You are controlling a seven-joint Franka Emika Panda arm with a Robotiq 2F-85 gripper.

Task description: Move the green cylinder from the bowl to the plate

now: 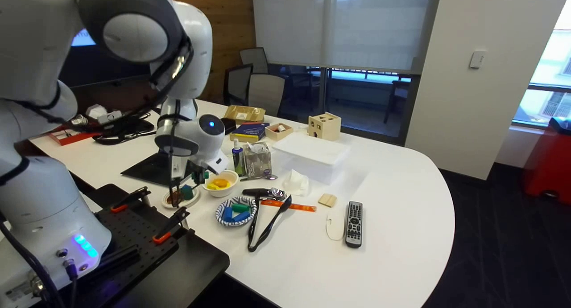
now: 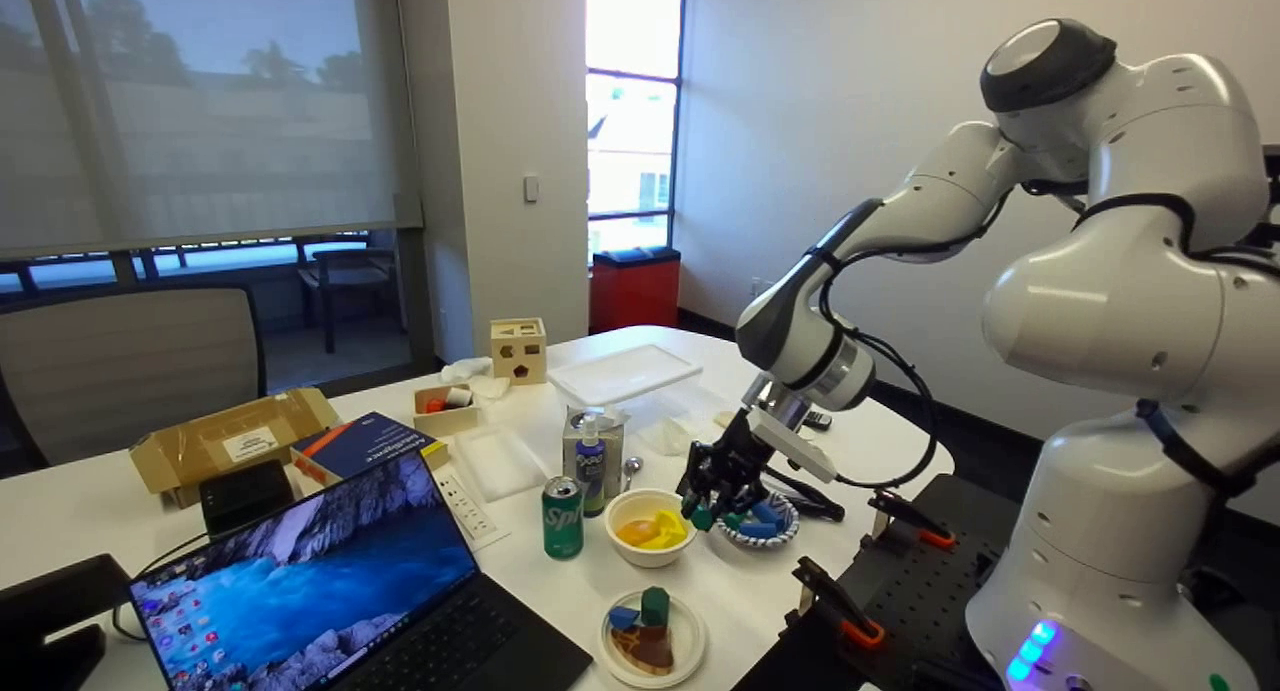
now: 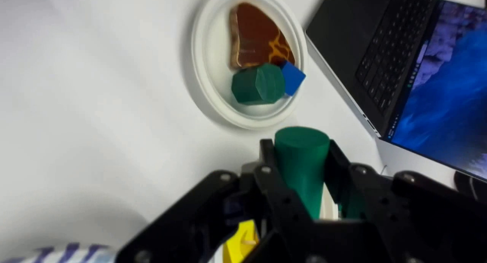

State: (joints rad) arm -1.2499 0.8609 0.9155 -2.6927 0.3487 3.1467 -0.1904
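As fingers [image 3: 338, 172] clasp the green cylinder [image 3: 303, 166], one end hidden in wrist view, laptop [image 3: 393, 67] cropped there.

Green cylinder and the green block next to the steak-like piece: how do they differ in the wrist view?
The green cylinder has a smooth, round side; the green block has flat facets. The green cylinder is held in the gripper; the green block sits on the plate. Both are dark green.

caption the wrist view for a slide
Robotiq gripper holding green cylinder; toy steak, green block and blue block on white plate
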